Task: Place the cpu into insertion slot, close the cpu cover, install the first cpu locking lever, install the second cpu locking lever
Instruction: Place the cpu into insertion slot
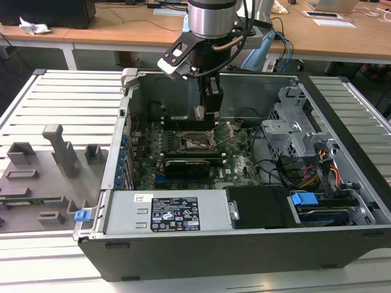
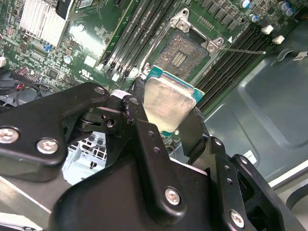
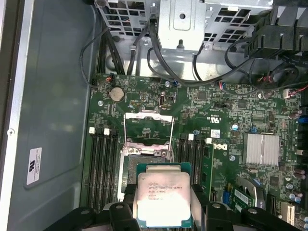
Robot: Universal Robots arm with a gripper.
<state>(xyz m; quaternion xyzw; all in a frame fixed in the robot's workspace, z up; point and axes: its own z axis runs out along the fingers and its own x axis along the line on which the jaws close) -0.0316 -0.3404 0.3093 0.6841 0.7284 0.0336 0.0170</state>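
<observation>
Between the black jaws, which were closed on two opposite edges of it, the cpu (image 3: pixel 162 199) was held flat, its silver top showing in both wrist views. It hung near the insertion slot (image 3: pixel 144 158), not yet seated in it. Beyond the slot the cpu cover (image 3: pixel 144 114) stood open. Around them lay the green motherboard (image 3: pixel 216 110), inside the open computer case (image 1: pixel 183 244) on the slatted table (image 1: pixel 67 104).

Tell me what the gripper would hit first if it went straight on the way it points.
Probably the open socket on the green board: the gripper holds the chip over it. Whether the chip lines up squarely with it is unclear.
</observation>
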